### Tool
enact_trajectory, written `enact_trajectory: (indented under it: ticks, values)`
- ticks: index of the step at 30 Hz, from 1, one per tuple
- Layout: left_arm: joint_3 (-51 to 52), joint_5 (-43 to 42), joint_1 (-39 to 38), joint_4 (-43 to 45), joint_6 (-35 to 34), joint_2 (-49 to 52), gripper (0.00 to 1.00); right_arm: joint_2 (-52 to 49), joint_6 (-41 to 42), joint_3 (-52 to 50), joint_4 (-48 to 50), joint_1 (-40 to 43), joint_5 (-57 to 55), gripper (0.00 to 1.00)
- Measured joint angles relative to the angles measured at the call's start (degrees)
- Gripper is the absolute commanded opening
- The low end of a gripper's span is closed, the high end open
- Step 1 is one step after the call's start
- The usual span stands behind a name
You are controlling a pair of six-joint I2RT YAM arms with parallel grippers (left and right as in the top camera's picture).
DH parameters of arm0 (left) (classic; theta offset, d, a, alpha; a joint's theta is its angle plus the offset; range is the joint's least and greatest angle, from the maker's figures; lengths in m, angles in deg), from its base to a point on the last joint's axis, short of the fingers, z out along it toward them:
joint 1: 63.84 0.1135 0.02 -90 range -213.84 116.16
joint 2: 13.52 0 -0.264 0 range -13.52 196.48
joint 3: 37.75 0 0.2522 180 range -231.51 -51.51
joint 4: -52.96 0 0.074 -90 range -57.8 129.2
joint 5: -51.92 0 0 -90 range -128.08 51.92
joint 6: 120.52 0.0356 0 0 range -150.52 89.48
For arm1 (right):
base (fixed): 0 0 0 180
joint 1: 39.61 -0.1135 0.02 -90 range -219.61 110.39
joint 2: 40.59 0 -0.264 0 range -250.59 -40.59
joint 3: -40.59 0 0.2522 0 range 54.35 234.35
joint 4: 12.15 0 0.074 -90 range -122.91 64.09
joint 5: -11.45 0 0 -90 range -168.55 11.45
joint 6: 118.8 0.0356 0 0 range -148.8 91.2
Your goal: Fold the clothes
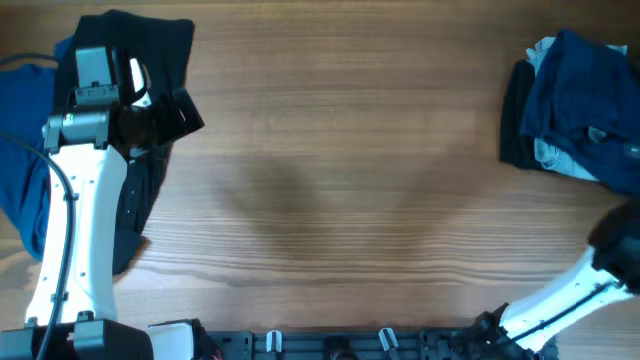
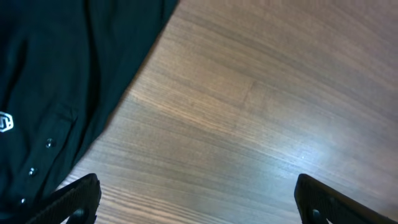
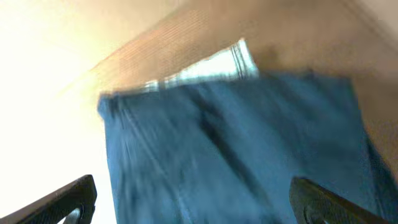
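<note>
Between garments: one stack made, more left to fold.
The left gripper (image 2: 196,193) has its jaws spread wide and empty; the black shirt (image 2: 50,81) lies just outside one finger, with only table (image 2: 261,93) between the jaws. The right gripper (image 3: 193,193) is also spread and empty over blurred blue cloth (image 3: 236,143), probably the top of the folded stack (image 1: 575,95). The black shirt and the blue garment (image 1: 20,190) beside it look unfolded.

Wooden table (image 1: 330,150), a black rail (image 1: 330,345) along its near edge
</note>
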State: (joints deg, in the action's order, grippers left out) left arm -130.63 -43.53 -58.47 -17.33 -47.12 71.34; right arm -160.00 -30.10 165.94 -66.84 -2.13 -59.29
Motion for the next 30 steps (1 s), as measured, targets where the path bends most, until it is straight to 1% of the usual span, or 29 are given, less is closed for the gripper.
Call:
enact_trajectory:
  ticks: [4,7,10,15,17,19,21,25,30]
  values:
    - [0.0,0.02,0.0,0.17,0.0,0.0,1.0,0.0,3.28,0.09,9.01,-8.87,-12.5,1.0]
    - [0.0,0.02,0.0,0.17,0.0,0.02,1.0,0.0,7.28,0.09,13.18,-11.5,-19.15,1.0]
    - [0.0,0.02,0.0,0.2,0.0,0.02,1.0,0.0,10.4,-1.53,17.59,-11.17,-22.71,1.0]
    - [0.0,0.02,0.0,1.16,0.0,0.02,0.99,0.0,11.39,-10.75,27.06,-10.01,-23.06,1.0]
    - [0.0,0.02,0.0,1.73,0.0,0.02,1.0,-0.15,11.52,-15.91,32.2,-9.88,-22.25,1.0]
    - [0.0,0.04,0.0,1.97,0.0,0.02,1.0,-1.2,11.56,-19.02,35.71,-9.88,-21.84,1.0]
    - [0.0,0.07,0.0,1.99,0.0,0.02,0.99,-3.56,11.06,-21.81,41.88,-9.88,-20.96,1.0]
    - [0.0,0.07,0.0,2.01,0.0,0.02,1.0,-11.69,9.42,-22.73,46.51,-9.88,-18.21,1.0]
    - [0.0,0.07,0.0,1.99,0.0,0.02,1.0,-13.11,8.76,-21.53,46.51,-9.81,-17.33,1.0]
